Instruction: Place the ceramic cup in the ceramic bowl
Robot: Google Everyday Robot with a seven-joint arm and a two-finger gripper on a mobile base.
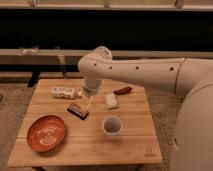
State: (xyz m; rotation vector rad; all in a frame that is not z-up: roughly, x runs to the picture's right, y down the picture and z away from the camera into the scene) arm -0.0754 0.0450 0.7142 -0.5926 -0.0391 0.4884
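Note:
The ceramic cup (pixel 112 125) is small and white with a dark inside, and stands upright on the wooden table (pixel 135 145), right of centre. The ceramic bowl (pixel 47 133) is wide, shallow and orange-red with a pale swirl, and sits at the table's front left. My gripper (pixel 89 103) hangs from the white arm (pixel 145 74) above the table's middle, behind and left of the cup and clear of it. The gripper holds nothing that I can see.
A dark brown snack bar (pixel 78 110) lies just below the gripper. A white rectangular block (pixel 111 101) lies behind the cup. A white packet (pixel 63 92) lies at the back left and a reddish-brown item (pixel 122 90) at the back right. Dark shelving stands behind the table.

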